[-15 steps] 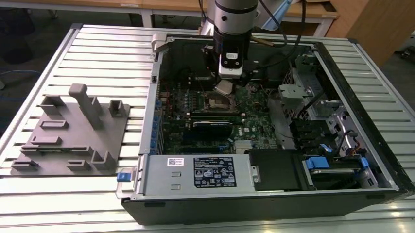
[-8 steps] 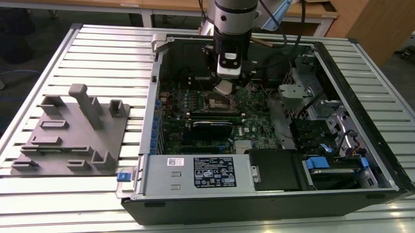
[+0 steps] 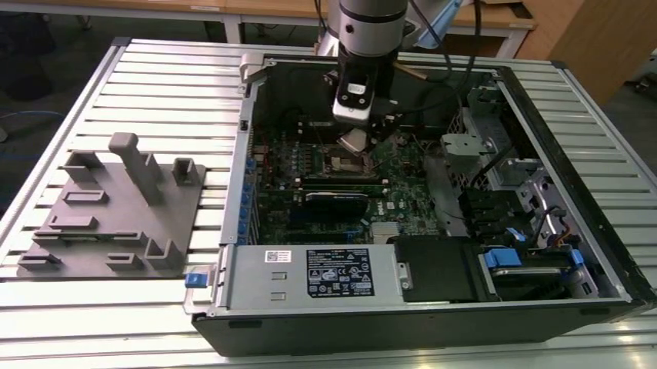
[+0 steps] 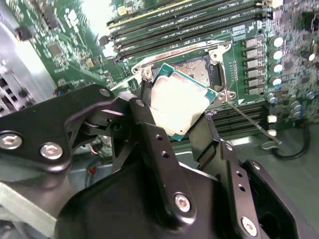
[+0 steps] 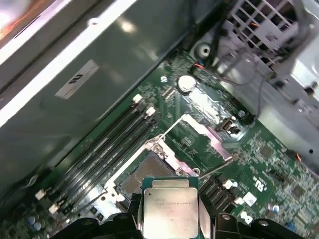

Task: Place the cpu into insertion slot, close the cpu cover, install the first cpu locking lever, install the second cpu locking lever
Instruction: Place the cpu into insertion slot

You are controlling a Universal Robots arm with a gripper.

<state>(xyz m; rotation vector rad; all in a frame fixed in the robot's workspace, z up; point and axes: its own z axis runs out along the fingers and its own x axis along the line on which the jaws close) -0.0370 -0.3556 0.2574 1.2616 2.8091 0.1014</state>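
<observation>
Here, the gripper (image 3: 355,138) holds the cpu (image 3: 353,143) just over the insertion slot (image 3: 347,164).
In the upper middle of the exterior view, inside the open computer case (image 3: 308,304), the claw is clamped on the chip's edges. The chip hangs tilted above the socket and is not yet seated. In both wrist views the silvery cpu (image 4: 179,102) (image 5: 170,211) sits between black fingers (image 4: 149,129), with the socket's contact field (image 4: 192,67) bare beyond it. In the first wrist view the cpu cover (image 5: 214,142) stands swung open beside the slot (image 5: 144,177). A grey fixture (image 3: 113,207) lies at the exterior view's left.

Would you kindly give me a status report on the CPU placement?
Gripper shut on the cpu, tilted above the insertion slot. Not seated yet. Cpu seen between the fingers.
</observation>
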